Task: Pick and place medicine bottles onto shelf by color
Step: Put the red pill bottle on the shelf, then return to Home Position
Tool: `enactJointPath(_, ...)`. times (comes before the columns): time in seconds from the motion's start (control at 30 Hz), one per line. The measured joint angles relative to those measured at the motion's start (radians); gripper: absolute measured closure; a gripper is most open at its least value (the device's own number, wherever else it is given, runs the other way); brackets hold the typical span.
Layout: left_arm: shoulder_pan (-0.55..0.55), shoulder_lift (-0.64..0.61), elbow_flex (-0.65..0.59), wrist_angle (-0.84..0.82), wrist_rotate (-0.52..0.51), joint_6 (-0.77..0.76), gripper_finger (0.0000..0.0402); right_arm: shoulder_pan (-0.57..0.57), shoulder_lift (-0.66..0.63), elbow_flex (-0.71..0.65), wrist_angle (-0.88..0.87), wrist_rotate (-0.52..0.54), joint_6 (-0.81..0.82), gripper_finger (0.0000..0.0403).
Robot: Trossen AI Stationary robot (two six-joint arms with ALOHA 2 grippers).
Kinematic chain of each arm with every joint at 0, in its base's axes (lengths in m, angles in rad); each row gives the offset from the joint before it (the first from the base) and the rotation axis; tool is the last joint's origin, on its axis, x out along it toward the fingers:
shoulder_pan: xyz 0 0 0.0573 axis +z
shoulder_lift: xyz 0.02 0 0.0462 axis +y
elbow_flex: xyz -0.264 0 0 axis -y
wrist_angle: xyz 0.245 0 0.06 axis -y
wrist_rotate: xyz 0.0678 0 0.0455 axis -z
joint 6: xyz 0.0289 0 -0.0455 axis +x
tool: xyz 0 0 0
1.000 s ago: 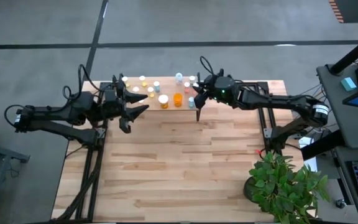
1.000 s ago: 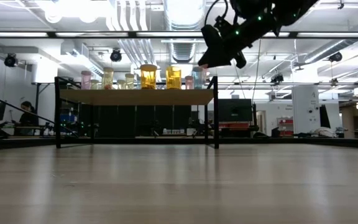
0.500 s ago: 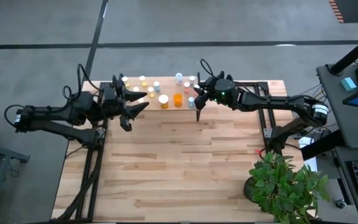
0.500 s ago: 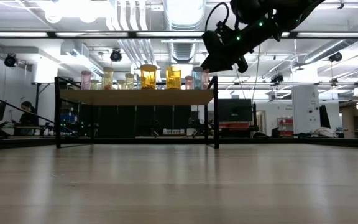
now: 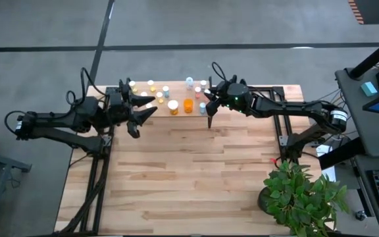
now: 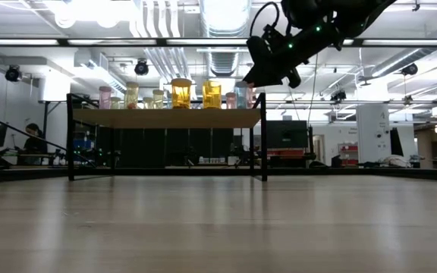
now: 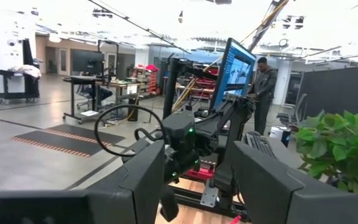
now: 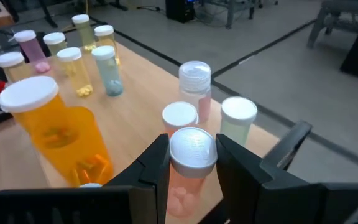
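On the light-wood shelf (image 8: 135, 81) I see my right gripper (image 8: 192, 163) part open around 1 pink medicine bottle (image 8: 190, 163). My left gripper (image 5: 139, 116), fingers apart and empty, hangs beside the shelf's left end.

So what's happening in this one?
The robot is sorting medicine bottles on a small raised shelf at the far edge of the table. The right claw is over the shelf's right end, part open around a pink bottle with a white cap, with other bottles standing close around it. The left claw hangs open and empty by the shelf's left end. An orange bottle stands near the middle.
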Motion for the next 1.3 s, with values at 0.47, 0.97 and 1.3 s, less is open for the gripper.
enactJointPath(0.47, 0.0, 0.0, 0.0, 0.001, -0.007, 0.0, 0.023, 0.0, 0.058, 0.0, 0.048, -0.008, -0.064, 0.0302)
enactJointPath(0.97, 0.0, 0.0, 0.0, 0.001, -0.01, 0.0, 0.023, 0.0, 0.017, 0.0, 0.04, -0.008, -0.053, 0.0209)
enactJointPath(1.3, -0.001, -0.106, 0.012, -0.205, 0.016, -0.073, 0.0231, 0.091, -0.256, 0.0, 0.049, -0.03, -0.121, 0.0228)
